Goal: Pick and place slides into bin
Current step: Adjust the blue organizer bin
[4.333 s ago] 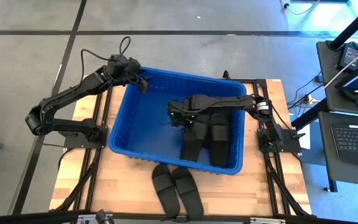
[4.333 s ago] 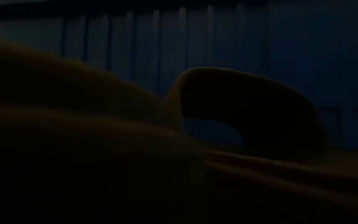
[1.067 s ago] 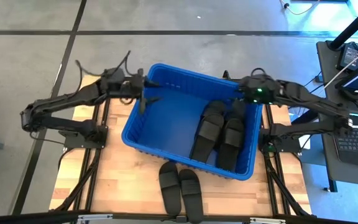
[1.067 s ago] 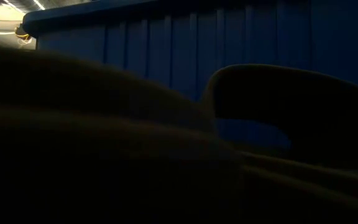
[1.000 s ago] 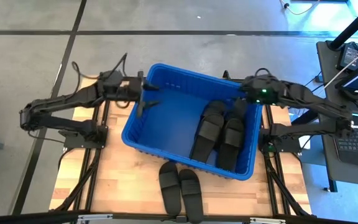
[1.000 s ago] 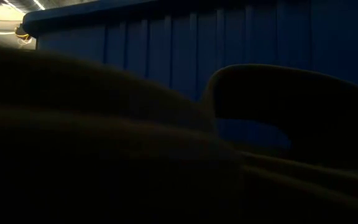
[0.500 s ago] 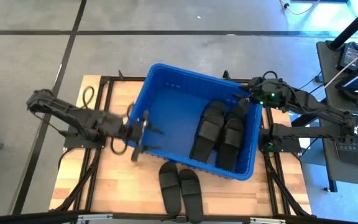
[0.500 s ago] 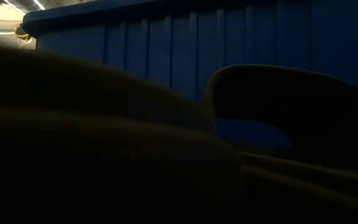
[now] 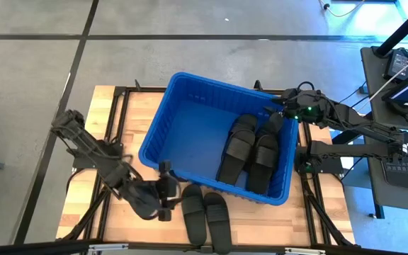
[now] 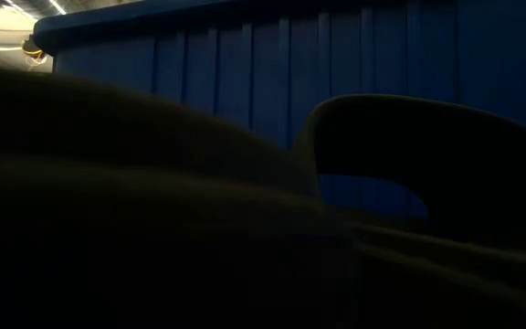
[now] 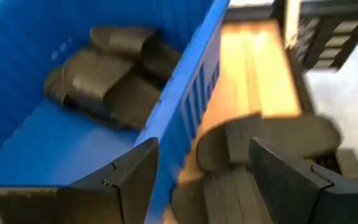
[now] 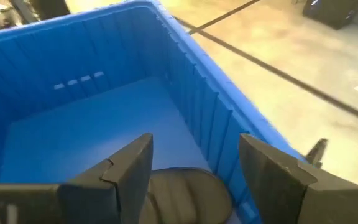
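In the high view the left hand [image 9: 166, 191] has swung down from the bin's upper-left corner, where it hung a second ago, to the lower centre of the frame, low over the bench [image 9: 137, 106] and just left of the pair of slides on the bench [image 9: 204, 216]; its fingers stand apart with nothing between them, and its wrist view looks past them at that pair [image 11: 260, 162], lying right beside the bin's near wall. The bin [image 9: 190, 83] sits in the middle of the frame, holding a pair of slides in the bin [image 9: 250, 156] in its right half, strap ends toward the upper right; only these four slides show in the high view. The right hand [image 9: 275, 113] has pulled back to the bin's upper-right rim — empty, fingers parted over the toe of one binned slide [image 12: 185, 186]; it seems to be waiting.

So the work has passed from the right arm to the left; I judge the next step to be a grasp on the nearer bench slide. The low view is nearly all dark — a slide's strap arch [image 10: 409, 155] against the blue wall.
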Motion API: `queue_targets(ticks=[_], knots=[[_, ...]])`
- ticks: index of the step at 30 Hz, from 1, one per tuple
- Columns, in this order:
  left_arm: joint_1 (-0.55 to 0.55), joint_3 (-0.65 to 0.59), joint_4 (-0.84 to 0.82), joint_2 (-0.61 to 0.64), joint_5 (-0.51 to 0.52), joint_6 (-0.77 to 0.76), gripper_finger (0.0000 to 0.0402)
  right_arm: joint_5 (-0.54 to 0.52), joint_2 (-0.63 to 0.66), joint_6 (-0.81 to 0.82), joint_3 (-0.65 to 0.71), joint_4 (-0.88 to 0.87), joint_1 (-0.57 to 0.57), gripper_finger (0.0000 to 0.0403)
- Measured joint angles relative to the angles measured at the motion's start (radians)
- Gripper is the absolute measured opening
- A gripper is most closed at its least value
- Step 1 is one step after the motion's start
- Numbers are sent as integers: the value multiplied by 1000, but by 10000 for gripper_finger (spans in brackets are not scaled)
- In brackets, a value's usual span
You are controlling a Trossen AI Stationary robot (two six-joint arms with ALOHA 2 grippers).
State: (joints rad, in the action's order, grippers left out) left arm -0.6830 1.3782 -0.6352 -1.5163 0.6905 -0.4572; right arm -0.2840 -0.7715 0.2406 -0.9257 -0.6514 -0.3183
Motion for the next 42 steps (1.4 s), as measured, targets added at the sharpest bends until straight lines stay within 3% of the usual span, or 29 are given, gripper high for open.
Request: queue_targets(ticks=[6,14,20,27,42], knots=[[5,149,-152,-104,-61,-64,244,118,0,-17,-19,-21,0,236],[25,194,-144,-117,-244,-128,244,129,-27,-21,-24,-138,0,236],[24,194,-143,-117,-248,-135,244,100,-158,-40,-11,-170,-29,236],[24,193,-143,-117,-248,-136,244,48,-319,-118,-11,-155,-146,236],[32,193,-148,-117,-247,-165,244,14,-438,-321,-10,142,-348,236]])
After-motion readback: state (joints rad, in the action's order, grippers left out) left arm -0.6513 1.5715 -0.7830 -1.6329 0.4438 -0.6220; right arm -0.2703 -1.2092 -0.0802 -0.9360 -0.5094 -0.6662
